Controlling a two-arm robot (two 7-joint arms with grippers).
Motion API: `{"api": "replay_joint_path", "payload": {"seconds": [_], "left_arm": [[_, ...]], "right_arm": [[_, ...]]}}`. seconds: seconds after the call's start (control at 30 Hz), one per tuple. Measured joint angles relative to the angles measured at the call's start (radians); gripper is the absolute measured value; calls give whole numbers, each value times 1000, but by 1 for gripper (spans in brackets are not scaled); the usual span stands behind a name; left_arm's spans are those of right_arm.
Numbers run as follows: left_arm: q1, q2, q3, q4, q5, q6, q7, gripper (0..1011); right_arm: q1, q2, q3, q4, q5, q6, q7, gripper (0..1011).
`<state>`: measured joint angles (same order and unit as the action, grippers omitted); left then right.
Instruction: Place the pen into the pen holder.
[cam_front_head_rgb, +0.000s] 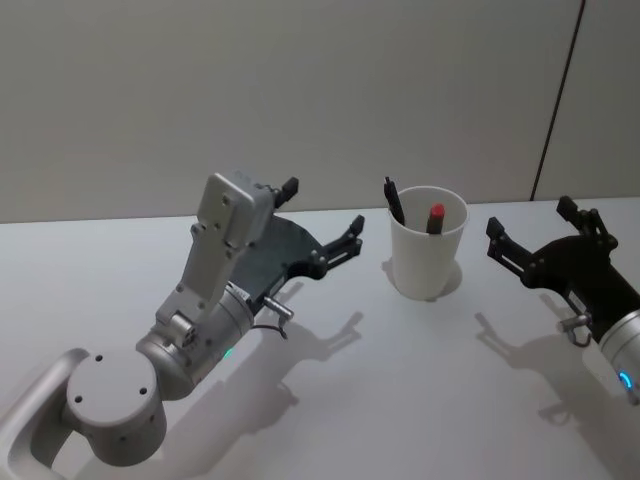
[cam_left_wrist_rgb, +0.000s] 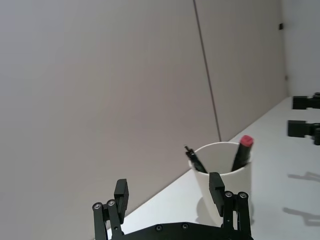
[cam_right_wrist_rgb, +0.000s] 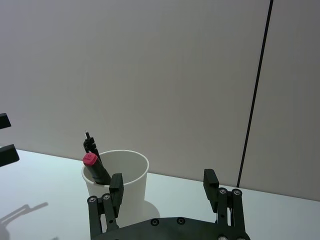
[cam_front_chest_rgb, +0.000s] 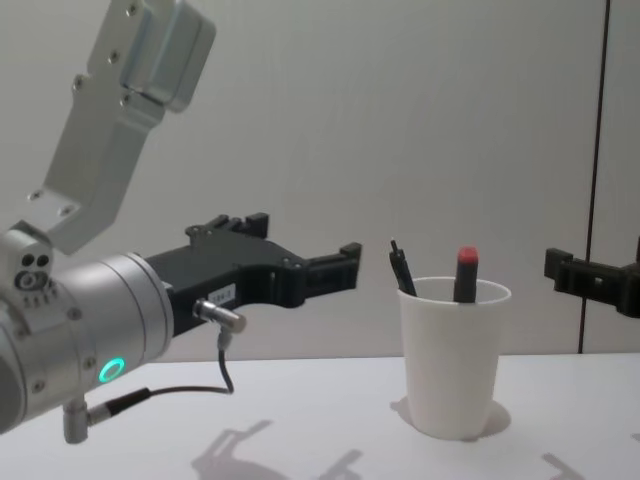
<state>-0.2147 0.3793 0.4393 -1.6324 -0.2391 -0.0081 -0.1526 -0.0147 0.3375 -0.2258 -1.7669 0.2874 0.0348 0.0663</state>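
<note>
I see the pen holder (cam_front_head_rgb: 428, 245) standing upright on the white table (cam_front_head_rgb: 400, 380), at about three o'clock from the middle of my head view, with its open mouth facing straight up. Two pens stand inside it. The black pen (cam_front_head_rgb: 394, 202) leans against the rim at the cup's nine o'clock side, its long axis tilted so the upper end points up and out toward the left arm. The red-capped pen (cam_front_head_rgb: 435, 219) sits further toward three o'clock within the cup, nearly vertical, with its red cap uppermost and just clearing the rim.

The left gripper (cam_front_head_rgb: 322, 222) hangs above the table at nine o'clock from the cup, near it but not touching, pointing toward it; its jaws are spread wide with nothing between them. The right gripper (cam_front_head_rgb: 530, 228) sits at three o'clock from the cup, also pointing toward it and apart from it, its jaws likewise spread wide and holding nothing.

In the chest view both pens stick up above the cup's rolled rim, the black one slanting left.
</note>
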Motion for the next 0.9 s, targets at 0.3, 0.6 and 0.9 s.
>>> {"api": "replay_joint_path", "payload": {"seconds": [0.3, 0.6, 0.9], "left_arm": [[-17, 3, 12, 5, 30, 17, 108, 1001], [-23, 3, 16, 7, 39, 22, 141, 1001], [-23, 3, 16, 7, 39, 23, 142, 1001]], "right_arm": [[0, 0, 0, 0, 0, 0, 1, 1001], [0, 0, 0, 0, 0, -1, 1, 1001], [0, 0, 0, 0, 0, -1, 0, 1001]]}}
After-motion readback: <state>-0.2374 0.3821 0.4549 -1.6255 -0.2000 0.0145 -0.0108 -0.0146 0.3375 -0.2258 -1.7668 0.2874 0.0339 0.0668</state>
